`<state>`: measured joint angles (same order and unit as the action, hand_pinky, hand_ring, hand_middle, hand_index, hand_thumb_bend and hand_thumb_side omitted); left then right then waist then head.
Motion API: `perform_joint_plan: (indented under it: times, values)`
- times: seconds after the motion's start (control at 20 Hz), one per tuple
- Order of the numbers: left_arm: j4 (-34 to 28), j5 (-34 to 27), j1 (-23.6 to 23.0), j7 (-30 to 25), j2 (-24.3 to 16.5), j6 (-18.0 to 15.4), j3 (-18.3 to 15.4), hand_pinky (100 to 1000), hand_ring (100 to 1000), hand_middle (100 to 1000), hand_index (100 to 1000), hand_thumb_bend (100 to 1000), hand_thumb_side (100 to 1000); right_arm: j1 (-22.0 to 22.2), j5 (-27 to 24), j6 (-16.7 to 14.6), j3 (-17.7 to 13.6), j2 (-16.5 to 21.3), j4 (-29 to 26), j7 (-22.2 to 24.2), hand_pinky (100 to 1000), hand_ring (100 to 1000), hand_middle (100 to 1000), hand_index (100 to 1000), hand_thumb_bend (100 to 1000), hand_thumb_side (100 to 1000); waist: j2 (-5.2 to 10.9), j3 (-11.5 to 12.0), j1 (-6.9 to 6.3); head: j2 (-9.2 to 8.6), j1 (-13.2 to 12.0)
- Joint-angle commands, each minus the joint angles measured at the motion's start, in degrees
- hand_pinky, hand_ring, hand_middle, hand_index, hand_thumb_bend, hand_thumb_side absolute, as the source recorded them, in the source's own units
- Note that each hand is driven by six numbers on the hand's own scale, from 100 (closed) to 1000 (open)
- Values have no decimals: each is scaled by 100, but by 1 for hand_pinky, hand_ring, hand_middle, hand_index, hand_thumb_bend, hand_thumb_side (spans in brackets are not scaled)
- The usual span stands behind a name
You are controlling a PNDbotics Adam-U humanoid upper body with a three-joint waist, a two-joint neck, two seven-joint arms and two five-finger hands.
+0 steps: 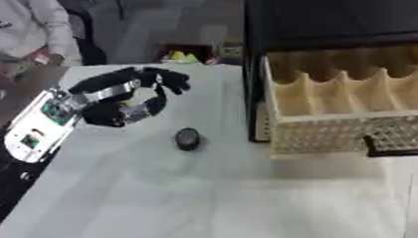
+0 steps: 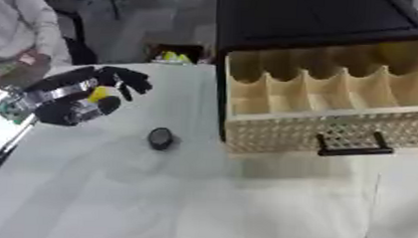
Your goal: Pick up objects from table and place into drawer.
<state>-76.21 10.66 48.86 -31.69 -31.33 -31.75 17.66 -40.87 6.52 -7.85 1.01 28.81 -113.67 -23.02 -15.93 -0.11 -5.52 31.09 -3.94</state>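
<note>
Left eye view: one left hand (image 1: pixel 117 100), one black puck (image 1: pixel 187 138), one open drawer (image 1: pixel 352 121).

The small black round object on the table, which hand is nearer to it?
Left. The left hand hovers up and to the left of the black round object, not touching it. The right hand shows in neither view.

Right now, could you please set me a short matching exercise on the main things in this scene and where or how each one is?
Things:
1. left hand
2. small black round object
3. drawer
4. black handle

Descriptions:
A. pulled open, wooden dividers showing
B. lying on the white table, right of the hand
C. on the drawer's perforated front
D. raised above the table's left side, fingers curled

Pairs: 1-D, 2-B, 3-A, 4-C
</note>
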Motion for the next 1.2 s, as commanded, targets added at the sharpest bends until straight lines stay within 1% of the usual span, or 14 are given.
perform_joint_plan:
  times: [0.05,0.1,0.2,0.25,0.3,0.35,0.4,0.45,0.5,0.6,0.65,0.85,1.0,1.2]
  values:
    - [13,174,112,-2027,-73,-2022,-8,702,850,874,1000,100,1000,-108,-58,0,-68,34,-92,-19,253,488,485,701,893,909,85,-13,11,-29,-6]
    - [37,223,120,-2027,-68,-2022,-17,705,856,886,1000,100,995,-109,-65,-1,-71,28,-92,-19,254,488,485,701,891,914,79,-16,9,-34,-7]
    - [59,312,142,-2027,-49,-2022,-61,701,857,873,1000,100,884,-112,-85,-2,-76,13,-92,-16,253,487,484,699,889,918,68,-24,6,-41,-11]
    - [49,353,152,-2027,-40,-2022,-85,701,856,870,1000,100,869,-113,-94,-3,-79,7,-92,-13,253,487,484,698,889,918,63,-27,5,-44,-13]
    - [36,395,159,-2027,-36,-2022,-104,694,852,852,1000,100,744,-116,-100,-4,-81,4,-92,-9,252,487,484,697,889,919,56,-32,4,-48,-15]
    - [23,449,165,-2027,-32,-2022,-125,694,852,849,1000,100,704,-120,-105,-4,-82,1,-92,-5,251,487,484,697,889,919,49,-40,3,-53,-18]
    - [22,501,171,-2027,-27,-2022,-147,692,852,843,1000,100,609,-124,-109,-6,-83,-2,-92,-3,252,487,484,696,888,921,42,-48,2,-57,-22]
    - [33,558,179,-2027,-21,-2022,-170,690,851,841,1000,100,560,-129,-113,-8,-86,-6,-92,-3,253,487,484,696,888,922,35,-57,0,-61,-29]
    - [50,612,185,-2027,-15,-2022,-190,688,851,840,1000,100,468,-132,-115,-10,-89,-8,-92,-3,252,487,484,696,888,923,29,-65,-1,-63,-37]
    - [98,725,196,-2015,-9,-2022,-224,687,851,835,1000,100,371,-137,-118,-10,-94,-12,-92,-5,252,486,484,696,886,926,15,-85,-7,-73,-54]
    - [125,797,201,-1991,-6,-2022,-243,688,852,835,1000,100,372,-139,-120,-10,-98,-15,-92,-7,252,486,483,696,886,927,7,-94,-11,-79,-58]
    - [198,1153,253,-1726,-26,-2022,-312,698,862,810,990,100,445,-140,-125,-5,-105,-29,-92,-6,250,485,481,695,884,934,-20,-122,-29,-85,-67]
    - [191,1531,313,-1530,-73,-2022,-274,716,876,803,977,100,572,-141,-139,-3,-115,-42,-92,-9,251,484,481,694,881,943,-41,-140,-49,-90,-83]
    - [173,1924,389,-1492,-119,-2022,-140,728,885,811,986,100,649,-136,-153,8,-121,-49,-92,-15,250,483,480,692,879,948,-56,-162,-70,-84,-108]
